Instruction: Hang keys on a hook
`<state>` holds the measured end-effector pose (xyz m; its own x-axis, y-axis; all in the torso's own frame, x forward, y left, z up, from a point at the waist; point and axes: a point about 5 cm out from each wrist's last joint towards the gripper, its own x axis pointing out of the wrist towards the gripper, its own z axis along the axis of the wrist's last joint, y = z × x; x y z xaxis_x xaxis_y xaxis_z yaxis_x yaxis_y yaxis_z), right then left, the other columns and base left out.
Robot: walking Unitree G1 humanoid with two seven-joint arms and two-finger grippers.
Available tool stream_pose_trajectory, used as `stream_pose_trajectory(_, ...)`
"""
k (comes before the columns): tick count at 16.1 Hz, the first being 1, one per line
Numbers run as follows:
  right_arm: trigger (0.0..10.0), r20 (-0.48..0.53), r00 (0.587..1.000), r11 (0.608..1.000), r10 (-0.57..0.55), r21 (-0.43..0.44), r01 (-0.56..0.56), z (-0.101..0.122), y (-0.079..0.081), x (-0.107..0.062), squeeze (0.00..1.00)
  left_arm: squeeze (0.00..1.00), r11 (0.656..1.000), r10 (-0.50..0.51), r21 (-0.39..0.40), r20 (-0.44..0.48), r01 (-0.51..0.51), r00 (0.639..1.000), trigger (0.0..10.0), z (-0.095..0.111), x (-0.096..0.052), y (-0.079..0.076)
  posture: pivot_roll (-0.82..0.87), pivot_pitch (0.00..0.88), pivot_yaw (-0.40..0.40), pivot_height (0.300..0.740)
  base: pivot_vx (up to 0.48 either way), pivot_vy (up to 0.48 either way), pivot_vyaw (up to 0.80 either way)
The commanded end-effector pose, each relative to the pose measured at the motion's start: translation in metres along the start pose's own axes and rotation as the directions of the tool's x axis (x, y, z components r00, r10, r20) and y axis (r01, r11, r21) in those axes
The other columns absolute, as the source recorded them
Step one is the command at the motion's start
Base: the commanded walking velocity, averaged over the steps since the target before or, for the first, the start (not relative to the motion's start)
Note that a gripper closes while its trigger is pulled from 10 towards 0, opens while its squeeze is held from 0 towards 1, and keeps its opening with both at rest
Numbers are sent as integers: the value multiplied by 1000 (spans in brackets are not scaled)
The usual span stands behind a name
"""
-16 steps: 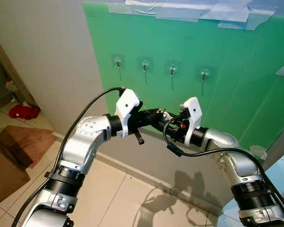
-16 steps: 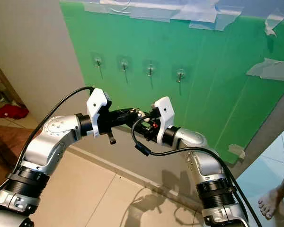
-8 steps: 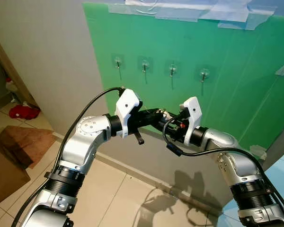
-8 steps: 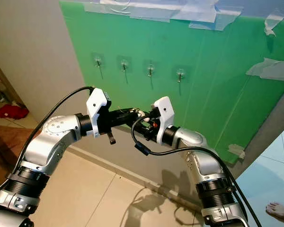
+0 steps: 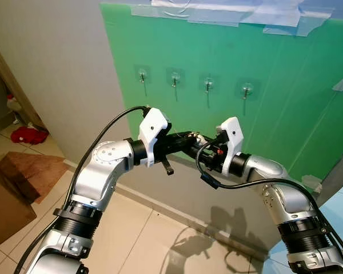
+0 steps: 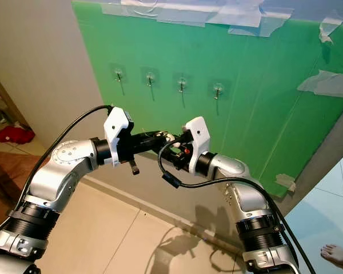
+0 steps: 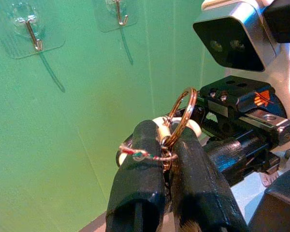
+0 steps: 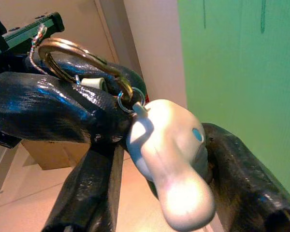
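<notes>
In front of the chest, both grippers meet tip to tip, and I have the keys (image 7: 170, 126) caught between them. The left gripper (image 7: 168, 150) has its two black fingers pinched nearly together on the brass split ring, which stands up above the tips. The right gripper (image 8: 150, 159) sits slightly parted around the white fob, its fingers against either side of it, so both seem to grip the same bunch.

My worry is the handover: if one side lets go while the other has only a shallow pinch, I judge the bunch drops to the tiled floor (image 5: 154, 240). Pulling apart with both clamped could twist the ring or tug it out of a hold. The ring must also face open toward the hook, or it will glance off.

The bunch looks small: a brass ring, a rounded white fob with a blue dot, a thin wire loop.

Farther off, four clear adhesive hooks (image 5: 208, 85) sit in a row on the green board (image 5: 286, 103), all bare, above the grippers.
</notes>
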<state>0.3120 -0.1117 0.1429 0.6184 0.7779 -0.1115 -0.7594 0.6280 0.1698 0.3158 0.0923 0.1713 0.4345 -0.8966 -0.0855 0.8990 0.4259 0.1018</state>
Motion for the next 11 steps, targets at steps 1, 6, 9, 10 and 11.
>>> stream_pose_trajectory(1,0,87,994,996,-68,-53,73,23,-10,-3,0,0,998,-59,-29,-64,57,996,0,-15,1,-9,-78,0,75,740,0,0,0)
stream_pose_trajectory(6,0,103,991,995,-80,-46,85,24,-12,-3,0,0,998,-61,-23,-71,60,996,0,-15,1,-10,-78,0,76,740,0,0,0)
stream_pose_trajectory(9,0,106,991,995,-80,-45,85,24,-12,-3,0,0,998,-63,-21,-75,62,995,0,-16,1,-10,-77,0,75,740,0,0,0)
stream_pose_trajectory(10,0,109,991,995,-80,-44,86,24,-12,-4,0,0,998,-63,-19,-77,62,995,0,-16,1,-11,-77,0,76,740,0,0,0)
stream_pose_trajectory(11,0,110,991,995,-80,-44,85,24,-12,-4,0,0,998,-61,-17,-79,60,995,0,-17,1,-11,-77,0,76,740,0,0,0)
